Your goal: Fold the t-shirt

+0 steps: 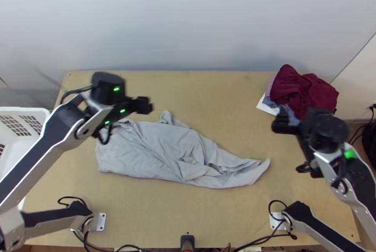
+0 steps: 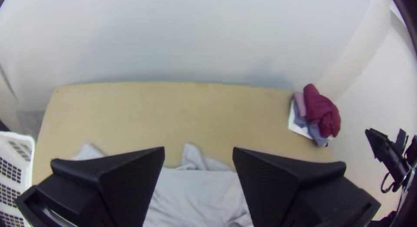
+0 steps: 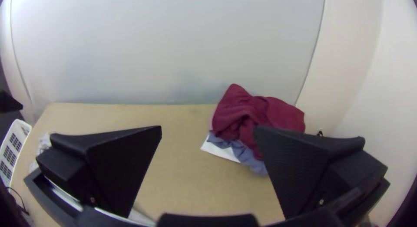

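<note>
Left wrist view: my left gripper [image 2: 198, 149] stands wide, nothing caught between its fingers, and the grey t-shirt [image 1: 150, 146] lies below and just on the near side of it. That makes this gripper the nearer one; I cannot tell how high above the cloth it hangs. The shirt rests on the wooden table [image 1: 225, 97], not spread flat, its long axis running across in front of me, from a broad left end, partly under my left arm [image 1: 51, 132], to a crumpled, narrowing tail at the right. A small flap [image 1: 165, 116] sticks out from the shirt's far edge, a little to the right of the left gripper. I judge the coming move needs me to drop back toward myself onto that far edge; closing out here would likely pinch air, or only the flap.

Beyond the shirt's tail, to the right and farther out, is my right gripper [image 3: 208, 128], also wide and empty. It would have to come left and back to meet the tail. Farther still, past the shirt's right end, sits a heap of maroon cloth [image 1: 301, 90].
</note>
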`<state>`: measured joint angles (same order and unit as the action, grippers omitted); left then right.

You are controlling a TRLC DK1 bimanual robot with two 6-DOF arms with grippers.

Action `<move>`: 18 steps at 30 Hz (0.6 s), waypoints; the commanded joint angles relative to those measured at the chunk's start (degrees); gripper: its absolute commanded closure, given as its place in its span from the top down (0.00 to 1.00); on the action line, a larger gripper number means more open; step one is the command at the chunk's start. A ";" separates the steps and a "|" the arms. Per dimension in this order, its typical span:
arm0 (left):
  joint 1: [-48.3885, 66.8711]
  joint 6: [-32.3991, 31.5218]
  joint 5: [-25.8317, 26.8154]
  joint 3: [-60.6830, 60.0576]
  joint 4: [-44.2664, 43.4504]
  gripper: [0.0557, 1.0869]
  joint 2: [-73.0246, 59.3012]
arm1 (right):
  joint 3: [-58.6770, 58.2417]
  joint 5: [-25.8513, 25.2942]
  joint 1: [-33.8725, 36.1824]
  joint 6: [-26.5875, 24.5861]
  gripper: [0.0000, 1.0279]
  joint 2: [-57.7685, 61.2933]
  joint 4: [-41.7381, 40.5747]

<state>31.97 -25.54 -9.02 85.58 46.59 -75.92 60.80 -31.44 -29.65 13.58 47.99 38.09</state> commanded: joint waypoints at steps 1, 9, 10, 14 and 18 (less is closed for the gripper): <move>-13.07 0.05 0.49 -17.03 -0.45 0.76 9.83 | -0.06 1.47 -6.30 3.47 0.96 6.68 -2.40; -23.53 1.99 5.76 -28.89 -0.71 0.76 12.11 | -1.29 10.26 -8.14 11.55 0.94 10.64 -3.90; -24.32 2.16 5.85 -30.21 -1.94 0.76 11.58 | -1.47 10.35 -8.23 11.46 0.94 10.81 -4.07; -26.25 3.30 5.94 -33.11 -7.21 0.76 7.45 | -1.82 10.35 -8.94 11.38 0.95 11.52 -3.46; -27.13 4.18 5.85 -33.73 -11.43 0.76 2.80 | -2.08 10.61 -9.37 11.46 0.95 11.52 -2.93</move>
<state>8.38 -22.87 -3.77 55.96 40.97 -68.23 59.35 -22.24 -37.91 23.86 58.52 34.63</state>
